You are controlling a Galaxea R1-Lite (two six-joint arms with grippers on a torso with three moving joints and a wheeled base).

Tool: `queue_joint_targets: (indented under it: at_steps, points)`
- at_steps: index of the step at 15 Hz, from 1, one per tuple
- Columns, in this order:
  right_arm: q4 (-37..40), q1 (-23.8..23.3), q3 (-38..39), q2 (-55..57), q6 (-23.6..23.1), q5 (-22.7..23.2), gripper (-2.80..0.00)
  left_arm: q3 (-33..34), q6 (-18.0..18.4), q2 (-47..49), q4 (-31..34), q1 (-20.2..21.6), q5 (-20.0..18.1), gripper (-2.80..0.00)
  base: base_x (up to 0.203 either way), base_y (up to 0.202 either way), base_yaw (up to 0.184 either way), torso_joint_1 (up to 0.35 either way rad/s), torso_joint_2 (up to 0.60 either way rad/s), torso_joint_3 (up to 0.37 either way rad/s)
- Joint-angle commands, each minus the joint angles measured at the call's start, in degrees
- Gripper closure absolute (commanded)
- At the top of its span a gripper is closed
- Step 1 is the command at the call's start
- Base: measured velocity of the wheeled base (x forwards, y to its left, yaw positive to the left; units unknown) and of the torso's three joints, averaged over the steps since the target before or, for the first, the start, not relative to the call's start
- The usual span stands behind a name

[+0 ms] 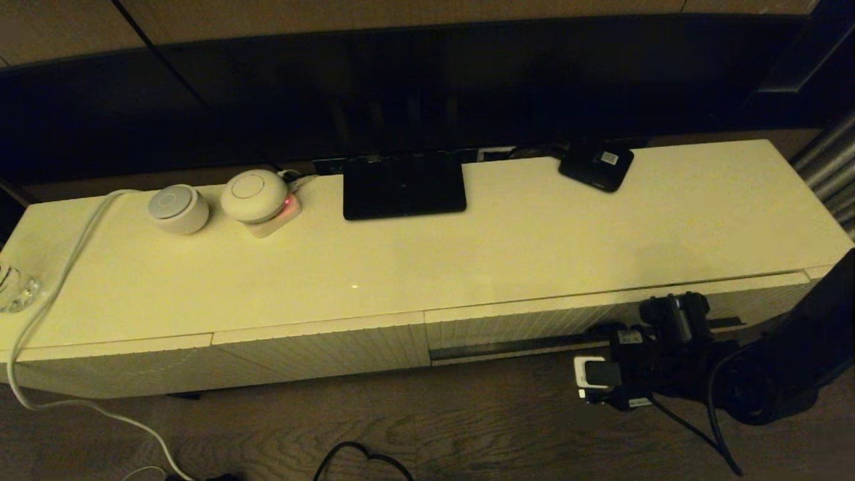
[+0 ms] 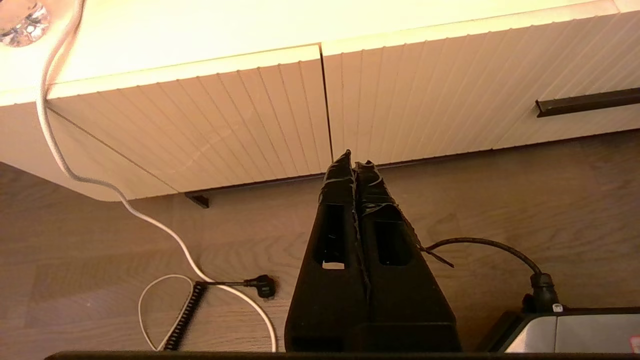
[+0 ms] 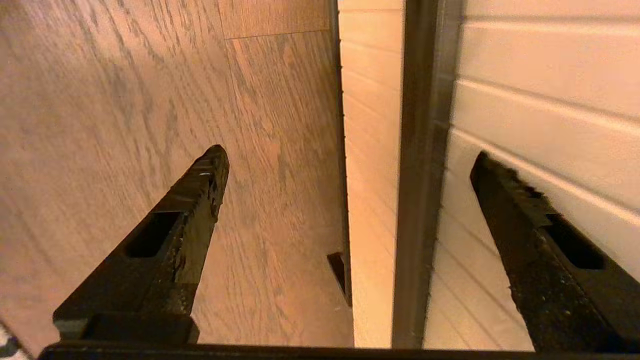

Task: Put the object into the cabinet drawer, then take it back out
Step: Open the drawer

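The black umbrella shows in no view. The cabinet drawer (image 1: 534,326) is the long ribbed cream front on the right, with a dark strip (image 1: 507,347) along its lower edge. Its front sits about level with the neighbouring panels. My right gripper (image 1: 673,318) is low in front of the drawer's right part, close to the strip. In the right wrist view this gripper (image 3: 348,154) is open and holds nothing. The dark strip (image 3: 419,150) runs between its fingers, one finger (image 3: 520,210) over the ribbed front (image 3: 540,75). My left gripper (image 2: 355,162) is shut and empty above the floor, before the panels left of the drawer.
On the cabinet top stand two round white devices (image 1: 178,208) (image 1: 254,194), a flat black stand base (image 1: 403,186) and a small black box (image 1: 596,164). A glass (image 1: 15,288) sits at the left end. A white cable (image 1: 60,280) hangs to the wooden floor (image 1: 401,421). Black cables (image 1: 361,454) lie there.
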Motion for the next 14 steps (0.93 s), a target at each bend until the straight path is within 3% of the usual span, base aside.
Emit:
queue_joint_targets:
  at_steps: [1,14]
  points:
    - [-1.3,-0.1,-1.1,3.5,-0.5,0.1,-2.80,0.2,0.0,0.0,0.0,0.0,0.0,0.00,0.000,0.000,0.000,0.000,0.00,0.000]
    - [-1.4,0.1,1.7,5.4,-0.6,0.3,-2.80,0.2,0.0,0.0,0.0,0.0,0.0,0.00,0.000,0.000,0.000,0.000,0.00,0.000]
